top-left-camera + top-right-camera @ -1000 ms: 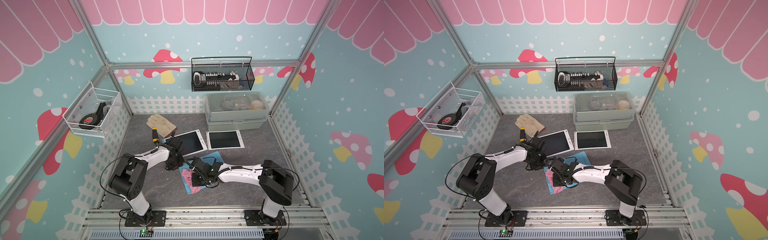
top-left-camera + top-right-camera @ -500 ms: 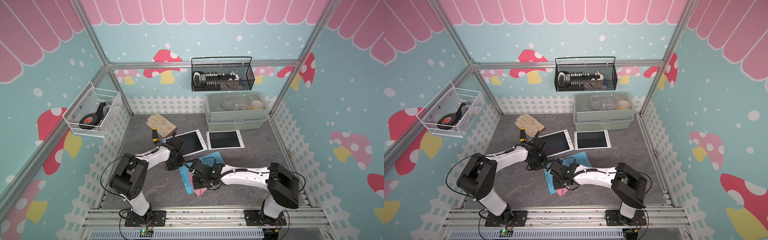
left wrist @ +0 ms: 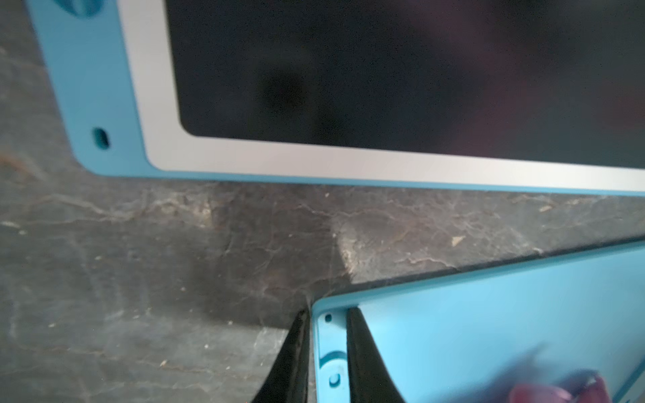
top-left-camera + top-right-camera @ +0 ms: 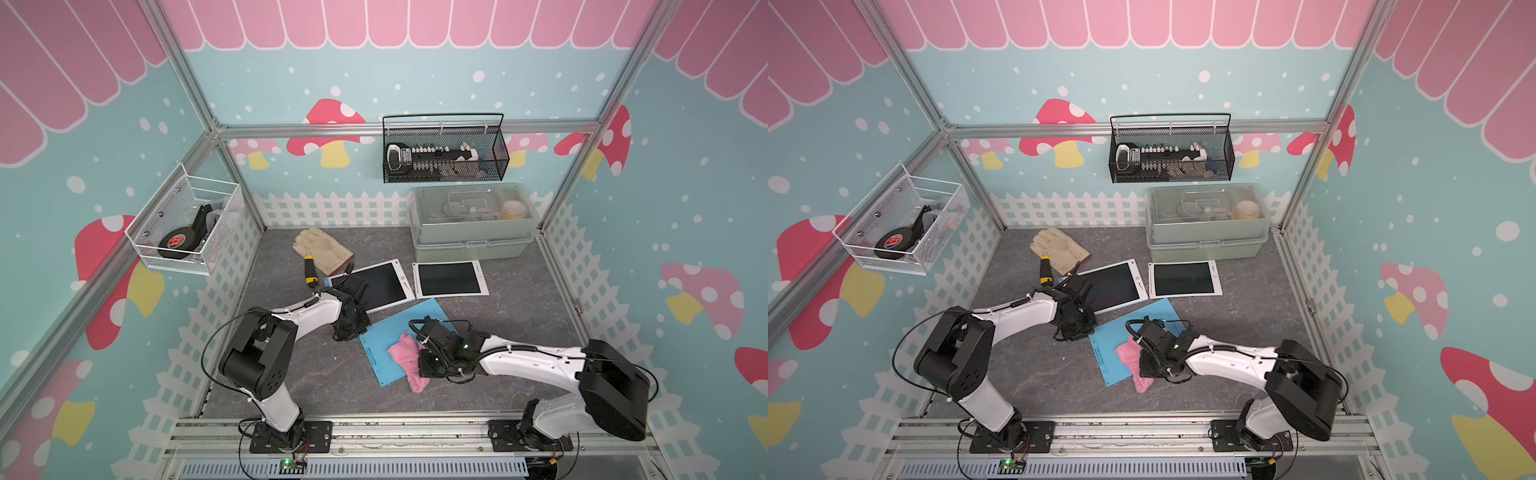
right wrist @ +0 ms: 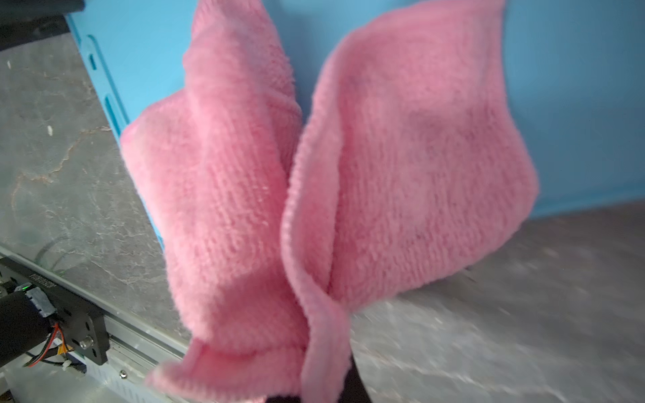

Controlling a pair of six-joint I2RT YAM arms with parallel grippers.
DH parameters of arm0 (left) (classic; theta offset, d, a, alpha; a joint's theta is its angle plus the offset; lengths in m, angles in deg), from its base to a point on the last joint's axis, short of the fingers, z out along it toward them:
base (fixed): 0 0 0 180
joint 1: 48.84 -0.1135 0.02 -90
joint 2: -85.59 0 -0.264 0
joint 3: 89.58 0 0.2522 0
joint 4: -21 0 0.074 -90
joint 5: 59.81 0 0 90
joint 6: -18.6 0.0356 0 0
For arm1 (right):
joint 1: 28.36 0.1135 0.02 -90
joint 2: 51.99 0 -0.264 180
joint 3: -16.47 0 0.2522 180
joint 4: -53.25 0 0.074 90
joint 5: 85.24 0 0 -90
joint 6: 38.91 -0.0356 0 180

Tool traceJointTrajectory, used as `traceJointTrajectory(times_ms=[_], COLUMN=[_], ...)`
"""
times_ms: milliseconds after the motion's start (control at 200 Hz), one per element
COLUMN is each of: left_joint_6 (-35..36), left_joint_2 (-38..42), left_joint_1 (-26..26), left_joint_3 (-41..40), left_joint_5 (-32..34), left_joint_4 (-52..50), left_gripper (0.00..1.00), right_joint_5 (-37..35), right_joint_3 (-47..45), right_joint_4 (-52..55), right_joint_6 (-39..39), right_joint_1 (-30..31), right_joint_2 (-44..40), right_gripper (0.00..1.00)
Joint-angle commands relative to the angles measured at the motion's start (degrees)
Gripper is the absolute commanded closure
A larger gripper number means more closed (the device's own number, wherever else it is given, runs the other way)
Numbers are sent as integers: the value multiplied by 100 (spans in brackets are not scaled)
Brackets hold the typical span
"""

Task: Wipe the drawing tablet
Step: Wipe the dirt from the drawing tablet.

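Now, left end effector (image 3: pixel 328 315) clamped on blue drawing tablet (image 4: pixel 395 324) corner, right end effector (image 4: pixel 420 360) clamped on pink cloth (image 4: pixel 405 353).

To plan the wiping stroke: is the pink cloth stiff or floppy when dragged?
Probably floppy: the pink cloth bunches in loose folds at the right gripper. Its fuzzy pile mostly slides rather than grips on the blue tablet.

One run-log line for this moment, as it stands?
left gripper: fingers clamp blue tablet corner | right gripper: holds pink cloth over tablet edge | stage: wiping
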Motion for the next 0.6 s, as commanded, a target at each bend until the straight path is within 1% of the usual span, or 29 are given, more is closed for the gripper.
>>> traceJointTrajectory(times_ms=[0, 50, 85, 220, 260, 310, 375, 430, 525, 595], left_joint_6=[3, 2, 3, 33, 53, 72, 100, 108, 118, 126], left_joint_2=[-501, -509, -499, -507, -512, -514, -521, -521, -538, -558], left_joint_1=[19, 19, 19, 19, 26, 19, 18, 10, 10, 10], left_joint_3=[-294, -284, -275, -249, -249, -242, -242, -246, -240, -240], left_joint_5=[221, 210, 207, 158, 138, 118, 96, 70, 67, 68], left_joint_4=[-75, -74, -71, -63, -61, -45, -40, -40, -40, -42], left_gripper=[80, 80, 79, 80, 80, 81, 81, 81, 81, 81], right_joint_5=[-329, -351, -381, -271, -205, -117, -171, -236, -276, -414], right_joint_3=[-96, 119, 444, 2324, 2702, 2963, 3042, 2863, 1930, 1369], right_joint_4=[851, 765, 687, 268, 23, -330, -630, -725, -1055, -1110], right_joint_6=[-91, -4, 118, 712, 807, 820, 808, 724, 410, 387], right_joint_1=[26, 167, 335, 995, 1075, 1072, 948, 715, 121, -234], right_joint_2=[-221, -12, 275, 1729, 2028, 2287, 2469, 2468, 2090, 1719], right_gripper=[100, 100, 100, 100, 100, 100, 100, 100, 100, 100])
